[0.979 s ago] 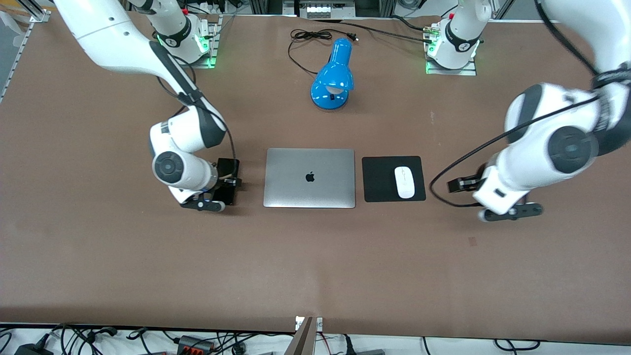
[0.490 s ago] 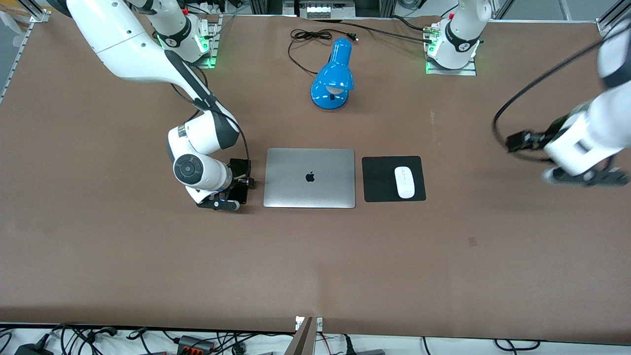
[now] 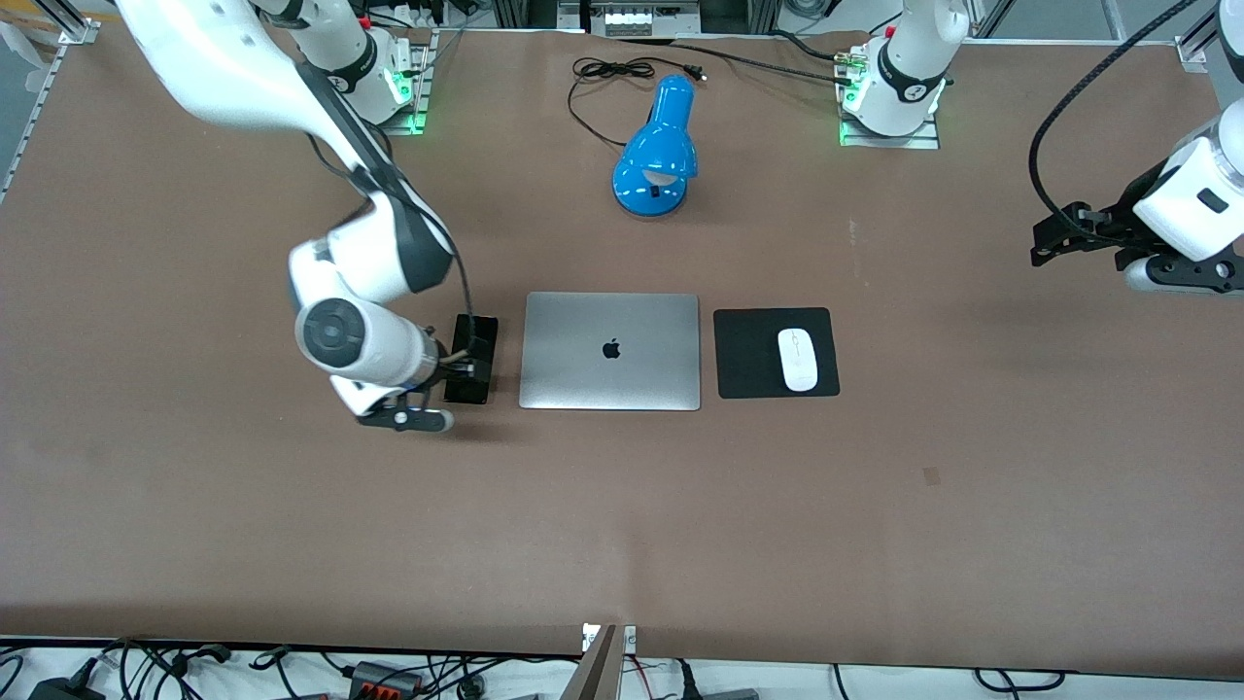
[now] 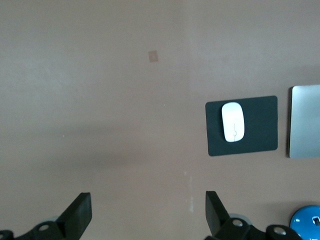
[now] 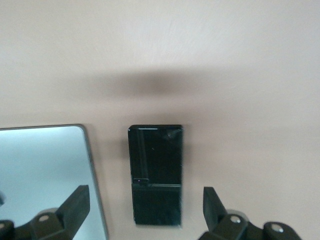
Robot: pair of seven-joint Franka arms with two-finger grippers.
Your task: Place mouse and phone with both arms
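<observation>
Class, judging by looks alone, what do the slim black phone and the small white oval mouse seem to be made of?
The slim black phone looks glass-faced: glossy, with faint reflections. The small white oval mouse looks like smooth plastic: even white shell, thin grey centre line. Neither is certain from sight.
</observation>
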